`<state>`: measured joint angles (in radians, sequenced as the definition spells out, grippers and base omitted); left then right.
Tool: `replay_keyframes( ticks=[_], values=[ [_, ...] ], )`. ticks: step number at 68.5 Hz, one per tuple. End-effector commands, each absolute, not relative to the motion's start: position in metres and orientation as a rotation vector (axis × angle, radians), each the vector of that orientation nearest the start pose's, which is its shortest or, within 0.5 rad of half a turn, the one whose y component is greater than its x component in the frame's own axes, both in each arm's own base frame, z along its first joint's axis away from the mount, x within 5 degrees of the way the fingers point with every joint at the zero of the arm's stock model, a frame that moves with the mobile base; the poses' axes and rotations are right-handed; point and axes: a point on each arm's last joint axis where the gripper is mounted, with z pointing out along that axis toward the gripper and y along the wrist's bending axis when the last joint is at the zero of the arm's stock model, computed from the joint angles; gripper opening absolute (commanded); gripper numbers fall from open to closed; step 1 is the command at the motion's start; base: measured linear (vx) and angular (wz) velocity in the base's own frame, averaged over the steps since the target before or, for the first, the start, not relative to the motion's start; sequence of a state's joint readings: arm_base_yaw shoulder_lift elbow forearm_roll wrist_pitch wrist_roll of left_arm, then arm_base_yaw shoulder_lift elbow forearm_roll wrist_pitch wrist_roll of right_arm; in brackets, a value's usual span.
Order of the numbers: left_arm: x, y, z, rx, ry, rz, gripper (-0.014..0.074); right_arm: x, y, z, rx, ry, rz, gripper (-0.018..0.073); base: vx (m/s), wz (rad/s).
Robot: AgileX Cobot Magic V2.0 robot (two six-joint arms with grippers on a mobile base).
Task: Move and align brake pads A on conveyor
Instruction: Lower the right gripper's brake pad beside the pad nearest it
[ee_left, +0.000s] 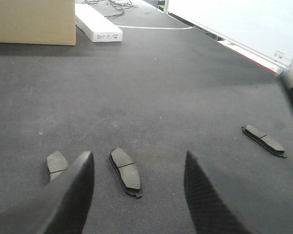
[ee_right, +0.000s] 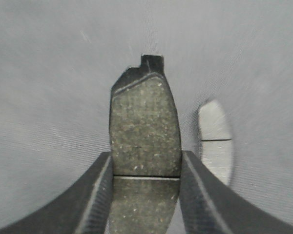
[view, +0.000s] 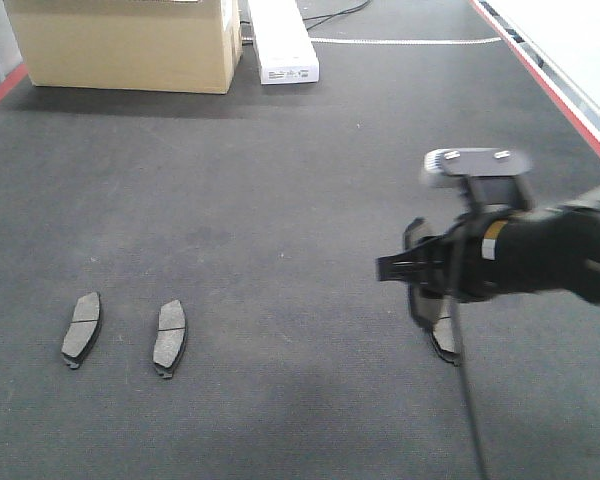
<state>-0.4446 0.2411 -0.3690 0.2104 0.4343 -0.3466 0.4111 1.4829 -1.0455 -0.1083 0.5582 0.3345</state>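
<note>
Two brake pads (view: 125, 331) lie lower left on the conveyor (view: 280, 200), while the right gripper (ee_right: 145, 170) clamps a third at frame right beside the fourth (ee_right: 215, 144), ready to carry leftward; left gripper (ee_left: 136, 180) gapes wide.

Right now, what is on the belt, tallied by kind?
Brake pads lying on the conveyor: 3, two side by side at left, one at right.
Brake pads held in the right gripper: 1.
Cardboard boxes: 1.
White cartons: 1.
Total: 6.
</note>
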Motion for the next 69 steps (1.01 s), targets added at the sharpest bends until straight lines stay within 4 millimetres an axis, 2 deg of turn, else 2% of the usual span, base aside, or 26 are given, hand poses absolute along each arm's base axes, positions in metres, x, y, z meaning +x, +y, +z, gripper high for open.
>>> replay_keyframes(
  ticks=[1, 7, 14, 25, 32, 44, 54, 61, 69],
  values=[
    [0.062, -0.022, 0.298, 0.202, 1.7, -0.381, 0.0407, 0.313, 0.131, 0.272, -0.182, 2.458, 0.228, 0.0017, 0.0, 0.0],
    [0.062, -0.022, 0.298, 0.202, 1.7, -0.381, 0.0407, 0.334, 0.142, 0.248, -0.195, 2.551, 0.214, 0.0025, 0.0, 0.0],
    [0.062, -0.022, 0.298, 0.202, 1.7, -0.381, 0.0407, 0.349, 0.152, 0.227, -0.217, 2.63, 0.233, 0.0031, 0.0, 0.0],
    [0.062, -0.022, 0.298, 0.202, 1.7, -0.381, 0.0407, 0.363, 0.166, 0.213, -0.229, 2.698, 0.313, 0.0072, 0.0, 0.0],
    [0.062, -0.022, 0.298, 0.202, 1.7, -0.381, 0.0407, 0.372, 0.17, 0.206, -0.244, 2.723, 0.312, 0.0134, 0.0, 0.0],
    [0.062, -0.022, 0.298, 0.202, 1.701, -0.381, 0.0407, 0.379, 0.173, 0.195, -0.255, 2.786, 0.291, 0.0296, 0.0, 0.0],
    [0.062, -0.022, 0.298, 0.202, 1.701, -0.381, 0.0407, 0.381, 0.173, 0.207, -0.254, 2.732, 0.298, 0.0394, 0.0, 0.0],
    [0.062, -0.022, 0.298, 0.202, 1.701, -0.381, 0.0407, 0.376, 0.17, 0.229, -0.258, 2.672, 0.297, 0.0401, 0.0, 0.0],
    [0.062, -0.022, 0.298, 0.202, 1.701, -0.381, 0.0407, 0.363, 0.162, 0.265, -0.281, 2.604, 0.273, 0.04, 0.0, 0.0]
  ],
)
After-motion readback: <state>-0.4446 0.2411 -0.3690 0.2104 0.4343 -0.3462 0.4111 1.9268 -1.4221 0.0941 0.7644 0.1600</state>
